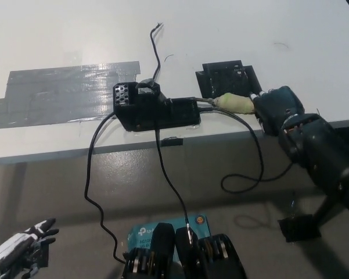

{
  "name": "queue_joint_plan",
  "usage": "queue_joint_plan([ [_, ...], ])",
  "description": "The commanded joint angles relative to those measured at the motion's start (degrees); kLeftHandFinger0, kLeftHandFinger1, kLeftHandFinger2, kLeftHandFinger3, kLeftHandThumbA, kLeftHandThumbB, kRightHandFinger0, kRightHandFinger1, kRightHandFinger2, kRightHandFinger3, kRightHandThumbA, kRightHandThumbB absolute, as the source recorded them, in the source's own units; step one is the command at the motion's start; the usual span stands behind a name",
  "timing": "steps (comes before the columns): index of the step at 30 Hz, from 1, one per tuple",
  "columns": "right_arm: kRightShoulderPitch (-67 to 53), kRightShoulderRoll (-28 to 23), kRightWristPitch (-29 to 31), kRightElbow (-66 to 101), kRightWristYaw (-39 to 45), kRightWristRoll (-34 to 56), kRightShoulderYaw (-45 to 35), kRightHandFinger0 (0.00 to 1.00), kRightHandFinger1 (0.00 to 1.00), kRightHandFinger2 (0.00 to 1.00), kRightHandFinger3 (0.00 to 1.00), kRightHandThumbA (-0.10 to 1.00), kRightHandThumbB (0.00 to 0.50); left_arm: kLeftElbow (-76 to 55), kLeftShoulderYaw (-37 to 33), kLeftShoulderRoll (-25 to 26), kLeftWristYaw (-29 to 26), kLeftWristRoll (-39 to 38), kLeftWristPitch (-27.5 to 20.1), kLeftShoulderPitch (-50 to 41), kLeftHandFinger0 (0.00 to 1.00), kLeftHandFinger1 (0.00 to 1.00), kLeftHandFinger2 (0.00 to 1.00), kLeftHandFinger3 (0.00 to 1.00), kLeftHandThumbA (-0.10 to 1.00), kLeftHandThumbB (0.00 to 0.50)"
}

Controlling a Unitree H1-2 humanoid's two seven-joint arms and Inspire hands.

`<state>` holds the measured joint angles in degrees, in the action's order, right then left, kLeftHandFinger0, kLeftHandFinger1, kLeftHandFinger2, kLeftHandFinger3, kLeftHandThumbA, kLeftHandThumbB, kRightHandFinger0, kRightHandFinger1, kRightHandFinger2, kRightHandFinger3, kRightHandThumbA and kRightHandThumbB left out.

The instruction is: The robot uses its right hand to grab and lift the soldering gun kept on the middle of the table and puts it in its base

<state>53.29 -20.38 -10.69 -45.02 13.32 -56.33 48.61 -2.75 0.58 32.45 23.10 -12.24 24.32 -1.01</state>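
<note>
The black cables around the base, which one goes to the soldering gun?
The thin black cable looping off the table edge at right: it runs up to the cream-handled soldering gun at the black right hand. The others leave the black base.
</note>
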Motion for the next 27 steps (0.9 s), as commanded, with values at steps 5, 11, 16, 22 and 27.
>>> queue_joint_plan([
  [5, -7.88, 2.01, -1.63, -2.73, 4.52, -2.94, 3.02, 0.0, 0.25, 0.6, 0.76, 0.29, 0.0, 0.1, -0.75, 3.02, 3.56, 1.1, -3.68, 0.07, 1.0, 1.0, 1.0, 1.0, 0.84, 0.245],
  [11, -9.21, 0.66, 1.22, -1.28, -1.34, -1.41, -0.03, 0.01, 0.33, 0.64, 0.46, 0.03, 0.0, 0.62, -1.12, 3.18, 3.74, 1.95, -3.62, 0.44, 1.0, 1.0, 1.0, 1.0, 0.87, 0.231],
  [16, -9.0, -0.17, 2.86, -1.12, -5.32, -0.26, -3.0, 0.0, 0.33, 0.63, 0.24, 0.11, 0.0, 0.47, -0.91, 3.33, 3.26, 2.96, -3.21, 0.27, 1.0, 1.0, 1.0, 1.0, 0.89, 0.226],
  [22, -8.05, -2.05, 9.21, 0.15, -9.13, 3.94, -8.73, 0.0, 0.33, 0.66, 0.18, -0.1, 0.0, 0.51, -0.88, 3.63, 3.56, 3.99, -3.41, 0.46, 1.0, 1.0, 1.0, 1.0, 0.89, 0.184],
  [27, -6.96, -3.36, 15.79, 0.31, -14.43, 6.74, -13.29, 0.0, 0.3, 0.64, 0.05, -0.1, 0.0, -0.05, -0.73, 3.71, 3.02, 4.88, -2.74, 0.19, 1.0, 1.0, 1.0, 1.0, 0.92, 0.191],
])
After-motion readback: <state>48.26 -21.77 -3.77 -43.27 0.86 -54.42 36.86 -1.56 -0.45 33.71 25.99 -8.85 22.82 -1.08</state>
